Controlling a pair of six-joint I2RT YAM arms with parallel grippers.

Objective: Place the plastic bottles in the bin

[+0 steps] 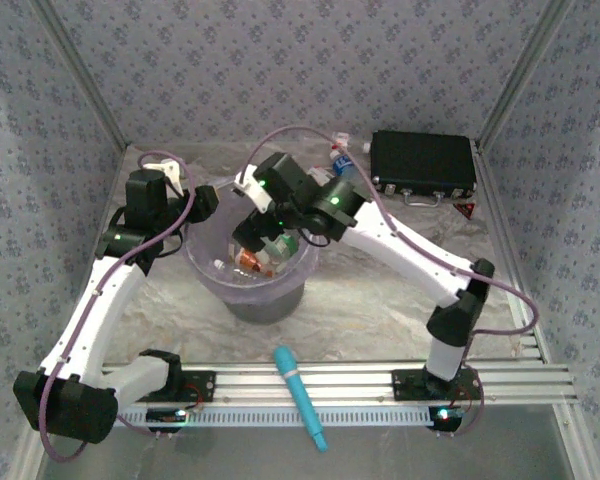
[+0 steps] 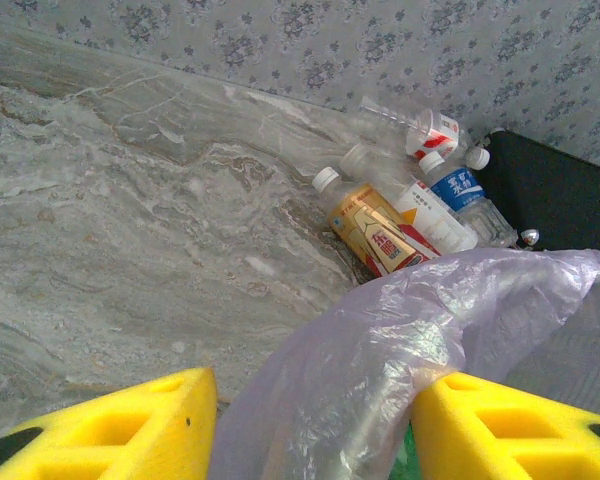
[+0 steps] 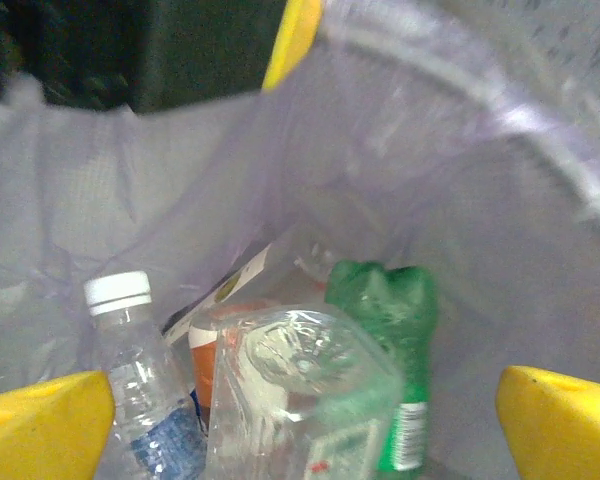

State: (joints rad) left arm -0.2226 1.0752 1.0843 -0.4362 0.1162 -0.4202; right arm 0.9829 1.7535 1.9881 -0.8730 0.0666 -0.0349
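Note:
The bin (image 1: 302, 270) is a round bucket with a pale-lilac liner (image 2: 400, 340), and several plastic bottles (image 1: 265, 258) lie inside it. My right gripper (image 1: 260, 232) (image 3: 300, 430) hangs open over the bin's mouth. Just below its wide-spread yellow fingers (image 3: 565, 420) a clear bottle (image 3: 300, 400) lies loose and blurred. A green bottle (image 3: 400, 330) and a white-capped one (image 3: 130, 360) lie beside it. My left gripper (image 1: 200, 200) (image 2: 315, 430) is partly open at the bin's left rim, liner between its fingers (image 2: 130, 430). More bottles (image 2: 380, 225) (image 1: 342, 160) lie by the back wall.
A flat black case (image 1: 423, 165) (image 2: 560, 200) lies at the back right, right next to the loose bottles. A long teal tool (image 1: 300, 395) rests across the rail at the near edge. Patterned walls close in the table on three sides.

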